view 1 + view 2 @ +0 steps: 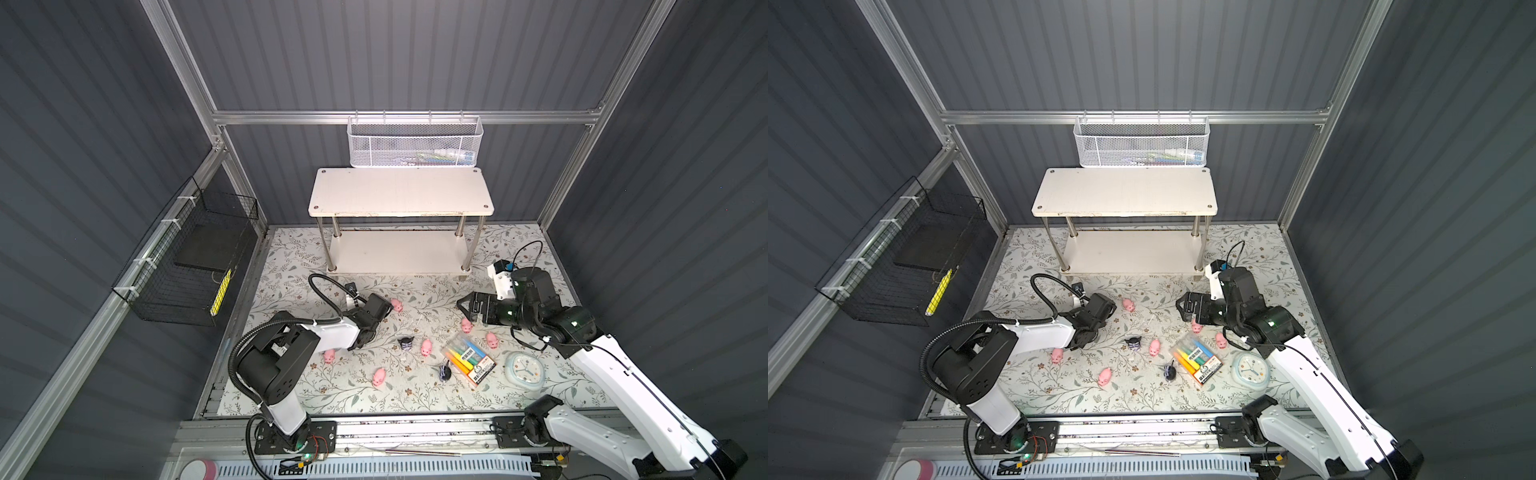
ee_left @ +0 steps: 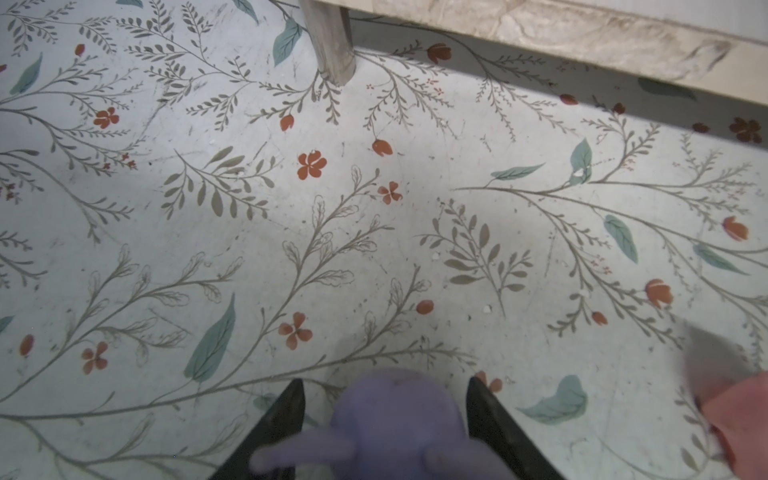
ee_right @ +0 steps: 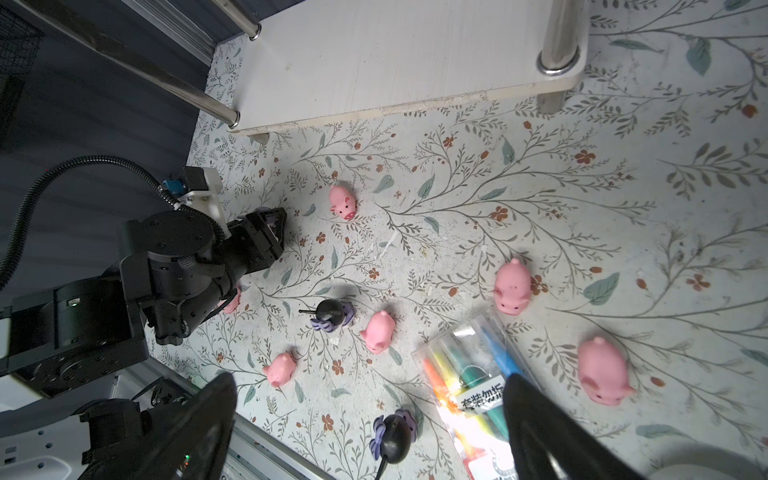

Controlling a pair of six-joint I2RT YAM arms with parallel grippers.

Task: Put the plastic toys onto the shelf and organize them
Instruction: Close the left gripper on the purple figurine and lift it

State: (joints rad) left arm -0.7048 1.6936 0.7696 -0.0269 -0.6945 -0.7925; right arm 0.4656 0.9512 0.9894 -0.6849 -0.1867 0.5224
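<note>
**A:** Where are the left fingers (image 2: 278, 428)?

**B:** Low over the tabletop (image 1: 291, 257), left of its middle and in front of the shelf (image 1: 399, 191). They stand apart, 1 on each side of a purple figurine (image 2: 390, 415). I cannot tell whether they press on it.

**A:** And the right fingers (image 3: 536, 432)?

**B:** Spread wide with nothing between them, above the tabletop's right half. In both top views 1 pig (image 1: 466, 325) lies just beside them.

**A:** The other toys?

**B:** All are on the tabletop. There are 6 pigs (image 1: 426, 347): 1 just beside the left fingers, 2 toward the front left, 1 near the middle, and 2 by the marker pack (image 1: 467, 359). There are 2 more figurines (image 1: 406, 343). 1 is just beside the middle pig, the other (image 1: 444, 371) just beside the pack's left end.

**A:** And the shelf?

**B:** It stands at the middle of the back edge. A clock (image 1: 524, 370) lies just right of the pack, toward the front right corner.
</note>
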